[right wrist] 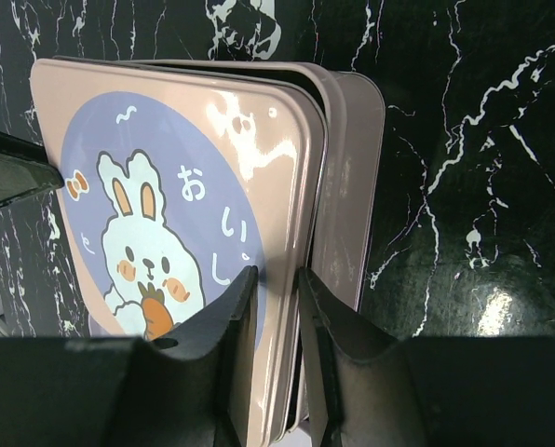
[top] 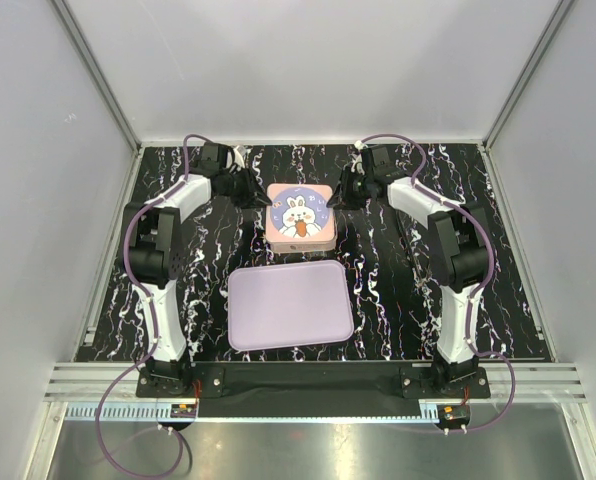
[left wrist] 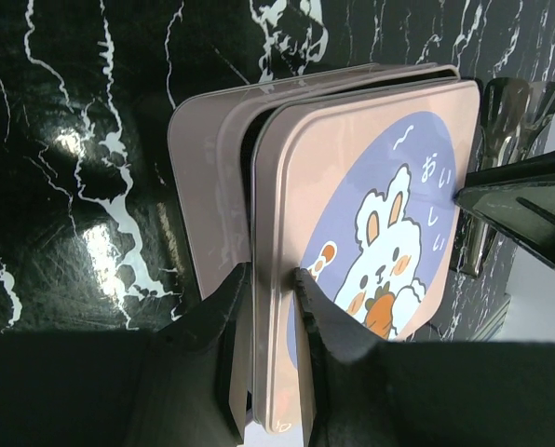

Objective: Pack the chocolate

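A pink square tin with a rabbit picture on its lid (top: 300, 217) stands at the table's middle back. My left gripper (top: 261, 195) is shut on the lid's left edge and my right gripper (top: 336, 195) on its right edge. In the left wrist view the lid (left wrist: 371, 233) sits raised and shifted off the tin's base (left wrist: 208, 186), its rim pinched in the left gripper (left wrist: 270, 279). The right wrist view shows the right gripper (right wrist: 277, 277) clamping the lid (right wrist: 166, 214) above the base (right wrist: 347, 186). The chocolate is hidden.
A lavender tray (top: 289, 305) lies flat in front of the tin, between the two arm bases. A shiny metal piece (left wrist: 515, 102) shows beyond the tin's far edge, beside the right gripper's fingers (left wrist: 520, 200). Grey walls enclose the black marbled table (top: 398, 300).
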